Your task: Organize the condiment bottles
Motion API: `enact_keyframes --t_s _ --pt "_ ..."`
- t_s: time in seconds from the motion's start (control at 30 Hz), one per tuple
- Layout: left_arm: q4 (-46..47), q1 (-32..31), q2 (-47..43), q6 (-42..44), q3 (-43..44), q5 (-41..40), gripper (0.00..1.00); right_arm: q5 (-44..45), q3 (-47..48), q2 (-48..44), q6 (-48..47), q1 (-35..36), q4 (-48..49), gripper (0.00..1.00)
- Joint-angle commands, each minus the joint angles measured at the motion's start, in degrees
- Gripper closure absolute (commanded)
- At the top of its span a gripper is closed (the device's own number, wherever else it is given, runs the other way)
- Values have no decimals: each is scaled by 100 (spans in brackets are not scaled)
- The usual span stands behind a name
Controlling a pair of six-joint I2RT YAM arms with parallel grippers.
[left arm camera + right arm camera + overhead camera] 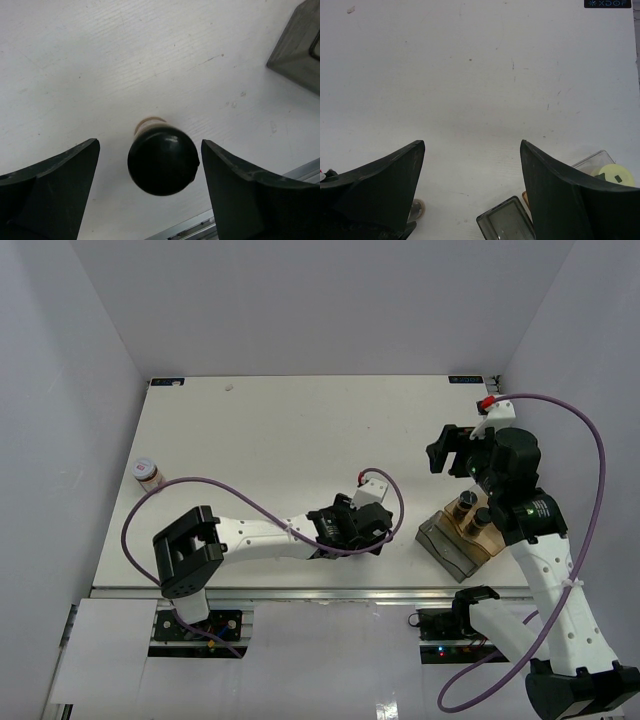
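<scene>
Presently, items by descending size.

1. Tabletop [300, 430]: white, carrying everything below.
2. Grey tray [440, 543]: at the near right edge. It is empty; an amber tray beside it holds two dark bottles [467, 505] and, in the right wrist view, a clear one holds a yellow-lidded jar [615, 175].
3. Right end effector [472, 145]: raised beyond the tray, fingers spread, nothing between them.
4. Left end effector [150, 145]: near the front edge at mid-table, just left of the tray. Its fingers are apart, with a gap on either side of item 5, so it grips nothing.
5. Black-capped bottle [162, 160]: on the tabletop between those fingers, cap towards the wrist camera; whether it stands fully upright cannot be told.
6. Pink-lidded jar [147, 472]: alone at the far left, well apart from the tray.

Step in hand, by judgement: handling the black-capped bottle outside the tray. If it is to be picked up, the next move calls for closing squarely on its body, then a short carry right to a free place in the tray. The pink-lidded jar remains to be fetched.
</scene>
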Motion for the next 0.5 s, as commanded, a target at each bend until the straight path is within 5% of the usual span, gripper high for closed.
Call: enact_keyframes --t_s 0.0,0.27,0.47 --pt "-212 -33 -246 -159 97 70 2 -28 341 70 -40 14 3 17" --pt "-1103 -16 -774 -295 895 183 2 -676 672 240 -38 14 -378 17" --pt "-1694 687 -1703 -224 1274 631 2 -1307 526 396 44 49 -501 17"
